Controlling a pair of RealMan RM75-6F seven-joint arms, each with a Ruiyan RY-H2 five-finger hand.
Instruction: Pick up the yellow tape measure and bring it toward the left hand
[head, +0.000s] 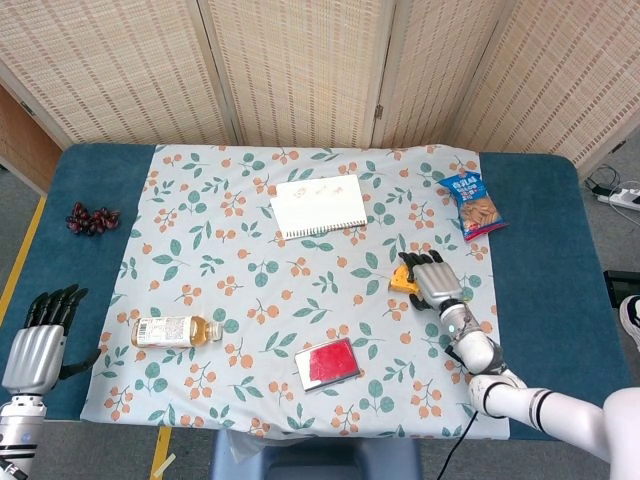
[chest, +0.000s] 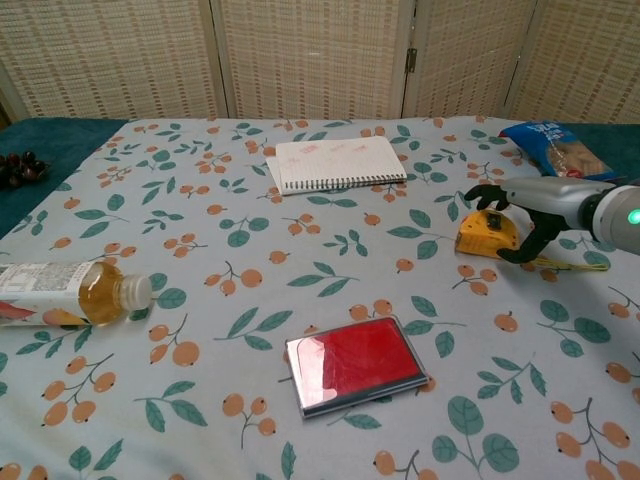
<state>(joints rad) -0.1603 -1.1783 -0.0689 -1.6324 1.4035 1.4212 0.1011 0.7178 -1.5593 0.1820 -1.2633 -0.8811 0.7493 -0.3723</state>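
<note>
Yellow tape measure (chest: 487, 231) on cloth, right hand (chest: 530, 203) fingers (chest: 489, 193) spread over it, grip unclear

My head camera looks steeply down on the whole worktop (head: 540, 200) from above. My chest camera sits low and near, facing forward across the floral cloth (chest: 300, 230). Both share that cloth's middle.

Perhaps a lab setup: woven folding screens (head: 300, 70) behind a floral-clothed table (head: 540, 200).

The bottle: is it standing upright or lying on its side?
On its side. The bottle lies flat on the cloth, cap pointing right.
</note>
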